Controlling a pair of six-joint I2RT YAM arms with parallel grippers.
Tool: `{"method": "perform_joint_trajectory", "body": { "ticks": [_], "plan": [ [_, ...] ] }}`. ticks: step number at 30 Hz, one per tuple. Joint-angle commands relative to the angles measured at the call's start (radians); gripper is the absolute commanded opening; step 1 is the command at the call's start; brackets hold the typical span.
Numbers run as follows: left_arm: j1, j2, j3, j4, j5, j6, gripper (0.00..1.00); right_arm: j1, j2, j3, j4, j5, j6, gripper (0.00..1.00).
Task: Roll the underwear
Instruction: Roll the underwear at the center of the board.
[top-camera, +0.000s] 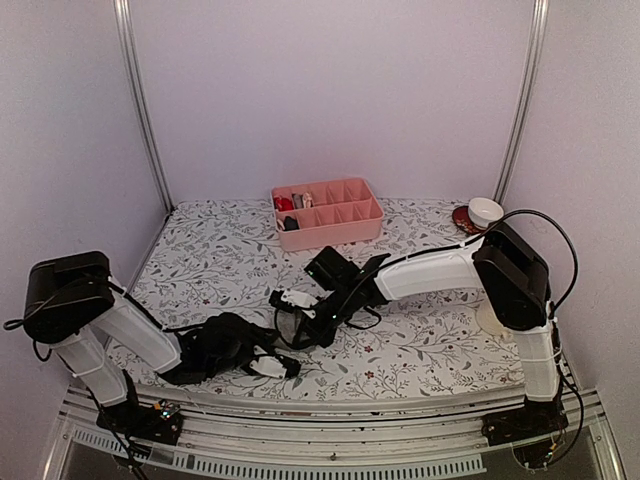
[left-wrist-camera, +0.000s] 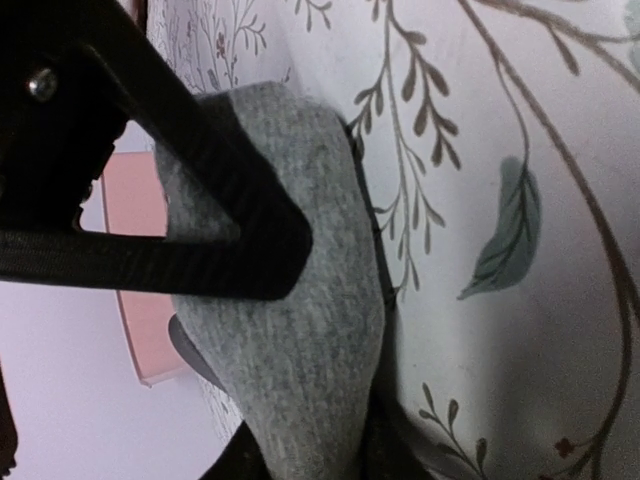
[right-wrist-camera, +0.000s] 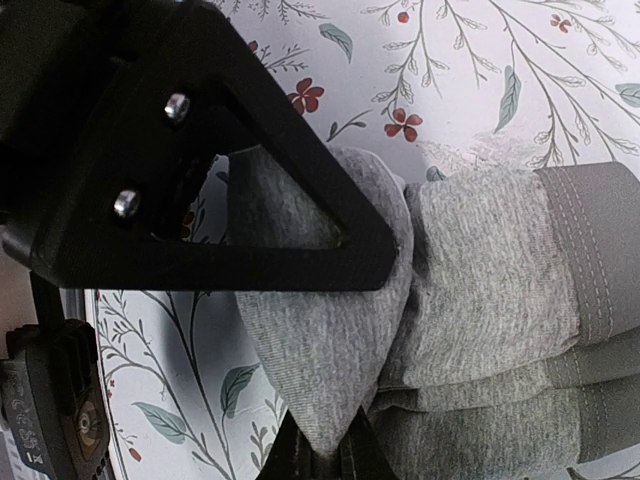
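Underwear (right-wrist-camera: 480, 270) lies folded on the worktop (top-camera: 430, 340), front-centre, darker grey waistband at the far end from the right jaws. Right jaws pinched shut on a grey fold. Left jaws straddle grey cloth; can't tell if they grip it. Pink tray (top-camera: 327, 212) well behind.

Arms: two. Left arm (top-camera: 120, 325) and right arm (top-camera: 430, 272).
Underwear (right-wrist-camera: 490, 270): one grey piece made out, seen in both wrist views.
Pink tray (top-camera: 335, 235), upper centre: one. It has two rows of compartments, number per row unclear. Small items sit in its left end, too small to count.
White bowl (top-camera: 486, 211), upper right: one.
Red saucer (top-camera: 461, 220) under it: one.
Pale disc (top-camera: 488, 320), right edge, partly hidden: one.
Metal posts: two. Left post (top-camera: 140, 100) and right post (top-camera: 524, 100).
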Motion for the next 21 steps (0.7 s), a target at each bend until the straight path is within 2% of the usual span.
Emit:
{"method": "perform_joint_trajectory", "body": {
  "ticks": [1,3,4,10,18,21],
  "plan": [
    [-0.013,0.018,0.018,-0.082,-0.013,-0.034,0.18,-0.008,0.060,-0.010,-0.112,0.027,0.001,0.03],
    [-0.014,0.016,0.035,-0.139,0.001,-0.057,0.04,-0.008,0.057,-0.009,-0.111,0.034,0.001,0.05],
    [-0.013,0.015,0.046,-0.172,0.010,-0.070,0.00,-0.008,0.054,-0.010,-0.110,0.040,0.002,0.07],
    [0.020,-0.012,0.138,-0.463,0.135,-0.156,0.00,-0.008,-0.022,-0.056,-0.076,0.080,0.008,0.30],
    [0.099,-0.033,0.247,-0.754,0.305,-0.231,0.00,-0.007,-0.258,-0.226,0.058,0.211,0.006,0.53],
    [0.121,-0.035,0.279,-0.832,0.362,-0.247,0.00,-0.008,-0.365,-0.294,0.120,0.258,-0.002,0.57]
  ]
}}
